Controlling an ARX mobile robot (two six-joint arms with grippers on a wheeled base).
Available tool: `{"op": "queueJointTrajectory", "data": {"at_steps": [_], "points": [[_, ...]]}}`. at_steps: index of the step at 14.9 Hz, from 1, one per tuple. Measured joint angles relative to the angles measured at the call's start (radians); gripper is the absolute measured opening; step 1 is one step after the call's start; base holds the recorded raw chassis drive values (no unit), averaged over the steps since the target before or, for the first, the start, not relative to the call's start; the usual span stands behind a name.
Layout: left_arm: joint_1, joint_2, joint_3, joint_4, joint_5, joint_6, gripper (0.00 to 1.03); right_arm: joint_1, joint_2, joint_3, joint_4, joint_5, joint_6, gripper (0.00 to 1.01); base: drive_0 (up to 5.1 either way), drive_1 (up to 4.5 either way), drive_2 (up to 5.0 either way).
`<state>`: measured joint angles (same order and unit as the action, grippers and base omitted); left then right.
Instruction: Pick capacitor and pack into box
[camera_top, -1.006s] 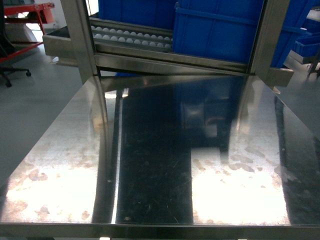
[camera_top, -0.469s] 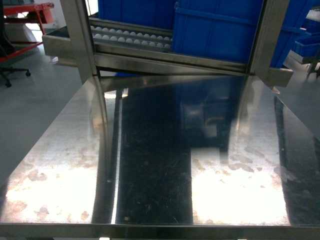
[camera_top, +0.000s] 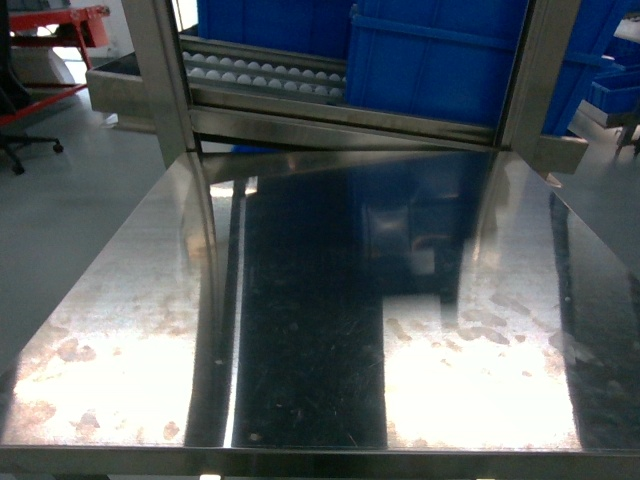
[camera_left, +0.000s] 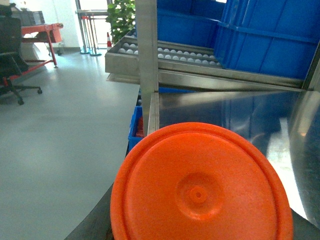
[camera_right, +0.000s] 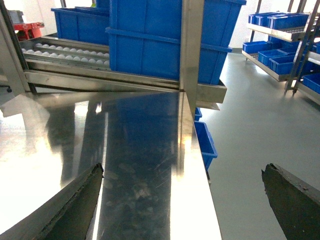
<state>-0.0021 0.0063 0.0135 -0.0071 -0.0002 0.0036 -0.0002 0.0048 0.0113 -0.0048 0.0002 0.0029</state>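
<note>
In the left wrist view a round orange capacitor (camera_left: 200, 185) fills the lower middle, its flat end with a small centre dimple facing the camera. It spans the whole gap of my left gripper (camera_left: 200, 220), whose dark fingers barely show at either side, and it hangs off the left edge of the steel table (camera_left: 225, 115). My right gripper (camera_right: 182, 200) is open, its dark fingers (camera_right: 75, 205) wide apart over the table's right edge with nothing between them. The box is out of view. The head view shows neither gripper.
The steel table (camera_top: 300, 330) ends at a roller conveyor (camera_top: 260, 72) carrying large blue bins (camera_top: 430, 60), framed by steel uprights (camera_top: 160, 80). A small blue bin (camera_right: 205, 142) sits below the table's right edge. Shelves of blue bins (camera_right: 280, 35) stand at the far right.
</note>
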Motion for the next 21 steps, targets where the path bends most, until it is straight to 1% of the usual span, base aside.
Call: {"op": "queueJointTrajectory", "data": {"at_steps": [21], "points": [[0.000,0.000,0.000,0.003,0.000,0.000,0.44,0.000,0.000,0.000,0.002,-0.001,0.000,0.98,0.0,0.00,0.0]]}}
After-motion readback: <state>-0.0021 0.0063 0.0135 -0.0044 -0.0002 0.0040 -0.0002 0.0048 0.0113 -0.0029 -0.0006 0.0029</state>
